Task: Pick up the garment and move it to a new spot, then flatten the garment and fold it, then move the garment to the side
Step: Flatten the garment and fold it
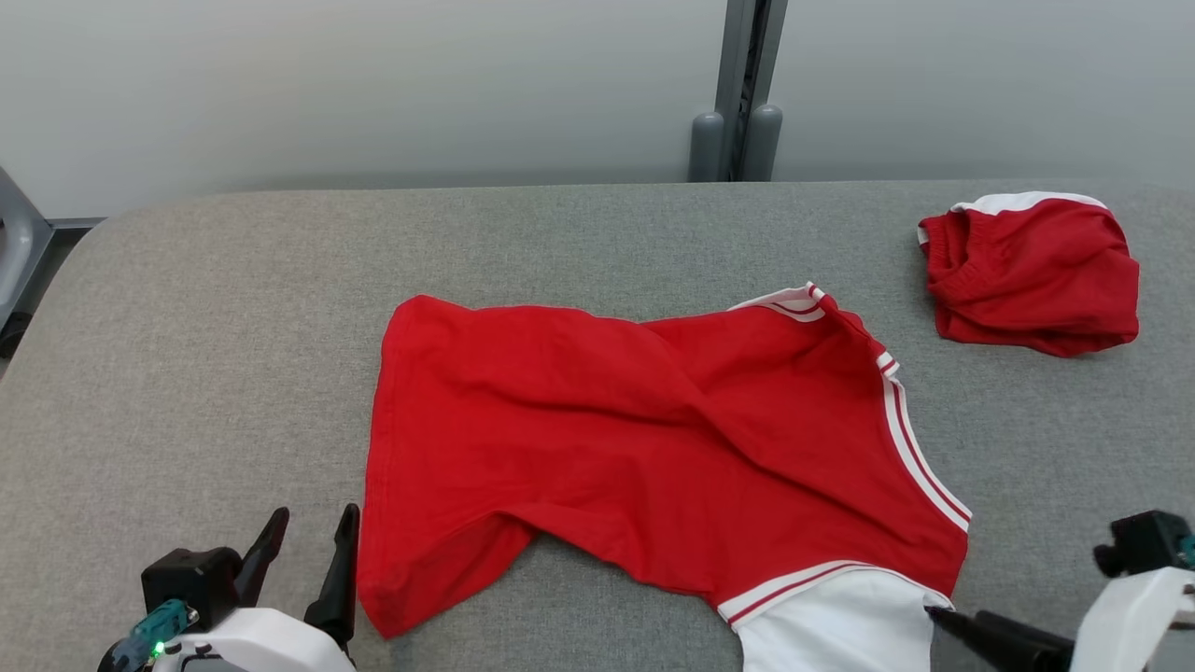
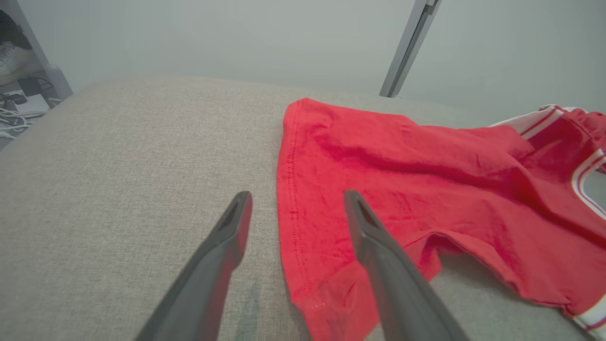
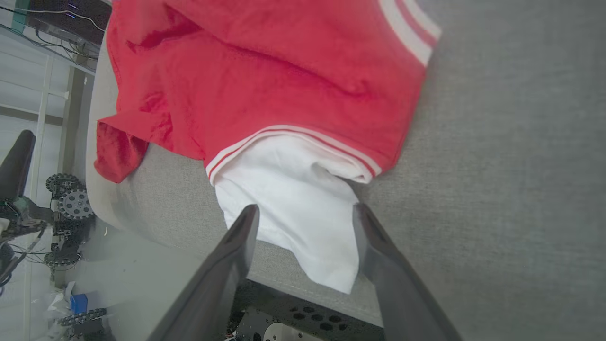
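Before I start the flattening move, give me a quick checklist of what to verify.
1. Is the left pincer open beside the red shirt: ok.
2. Is the right pincer open and holding nothing: ok.
3. Is the red shirt flat: not ok, creased across the middle.
4. Is the white sleeve fully on the table: not ok, its tip reaches the near edge.
5. Is the other red garment apart from the shirt: ok.

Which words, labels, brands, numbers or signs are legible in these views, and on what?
No text can be read anywhere.
red shirt: plain, with white stripe trim and a white sleeve; no print or tag showing.
bunched red garment: plain.
grey table: unmarked.
blue box on the floor: too small and blurred to read.
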